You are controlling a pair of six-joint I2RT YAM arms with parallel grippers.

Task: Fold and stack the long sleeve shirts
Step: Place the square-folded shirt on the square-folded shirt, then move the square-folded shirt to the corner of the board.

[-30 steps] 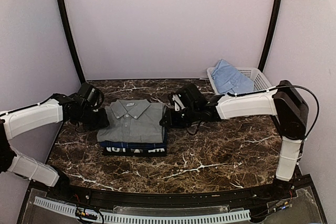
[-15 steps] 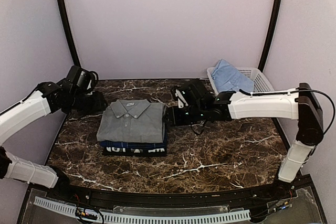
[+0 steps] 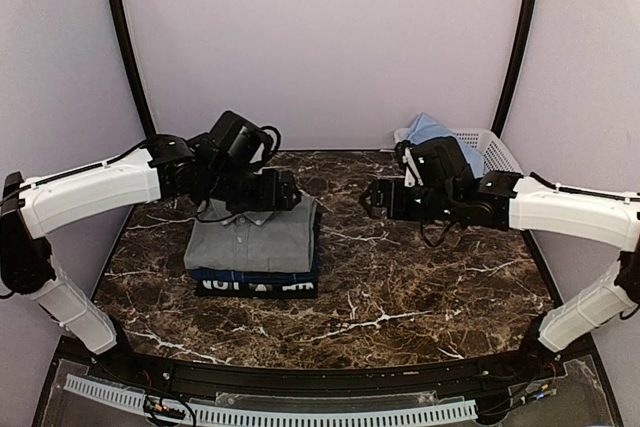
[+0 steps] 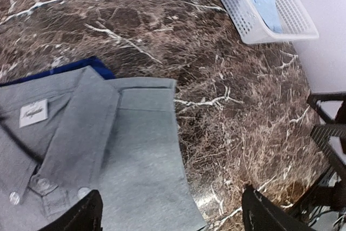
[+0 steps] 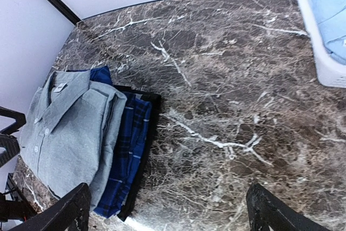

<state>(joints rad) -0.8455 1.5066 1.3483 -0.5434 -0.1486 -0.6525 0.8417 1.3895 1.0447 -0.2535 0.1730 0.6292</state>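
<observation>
A folded grey shirt (image 3: 255,244) lies on top of a folded navy plaid shirt (image 3: 255,281) at the table's left centre. My left gripper (image 3: 284,198) hovers over the stack's far end. In the left wrist view the left gripper (image 4: 172,212) is open above the grey shirt (image 4: 97,150), nothing between its fingers. My right gripper (image 3: 372,199) hangs to the right of the stack, apart from it. The right gripper (image 5: 168,205) is open over bare marble, with the grey shirt (image 5: 65,128) and plaid shirt (image 5: 128,150) at its left. A light blue shirt (image 3: 432,133) lies in the basket.
A white lattice basket (image 3: 492,148) stands at the back right corner, also in the wrist views as the basket (image 4: 254,22) and the basket (image 5: 320,52). Dark marble table (image 3: 420,287) surrounds the stack. Black frame posts rise at both back corners.
Both grippers left the sides of the grey shirt and opened wide. The left arm swung up over the stack's far end; the right arm drew back to the right.
</observation>
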